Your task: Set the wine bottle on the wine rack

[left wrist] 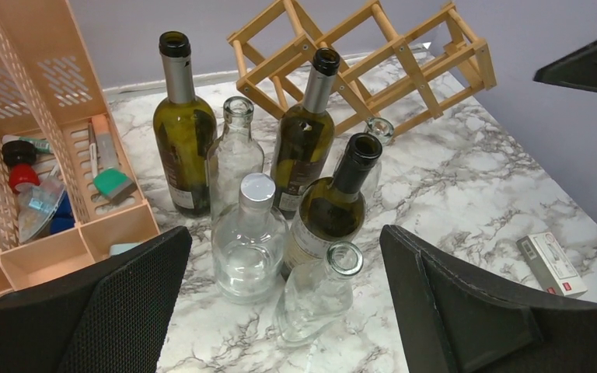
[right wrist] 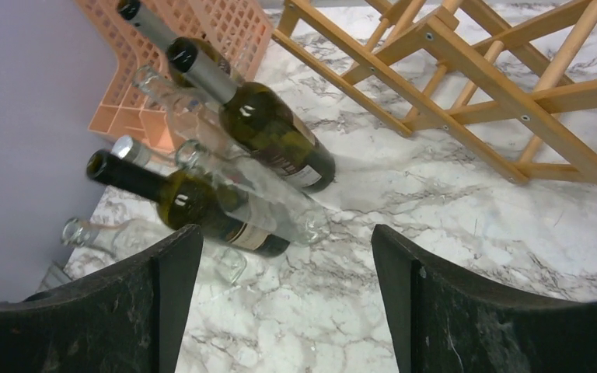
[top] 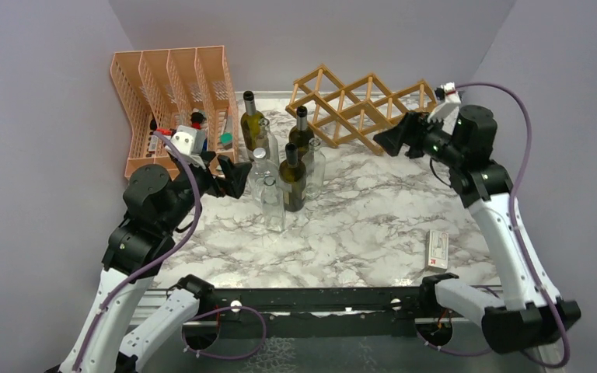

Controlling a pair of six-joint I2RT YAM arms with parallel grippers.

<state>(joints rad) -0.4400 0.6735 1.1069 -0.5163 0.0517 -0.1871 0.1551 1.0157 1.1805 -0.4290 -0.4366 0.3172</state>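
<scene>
The green wine bottles (top: 293,180) were seen upright on the desk (top: 373,225), clustered with clear bottles (top: 272,206) beside the wine rack (top: 357,105). The fingers of the left gripper (top: 233,177) and right gripper (top: 395,140) were spread, empty.

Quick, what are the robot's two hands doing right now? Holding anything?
Left gripper: open, holding nothing.
Right gripper: open, holding nothing.
</scene>
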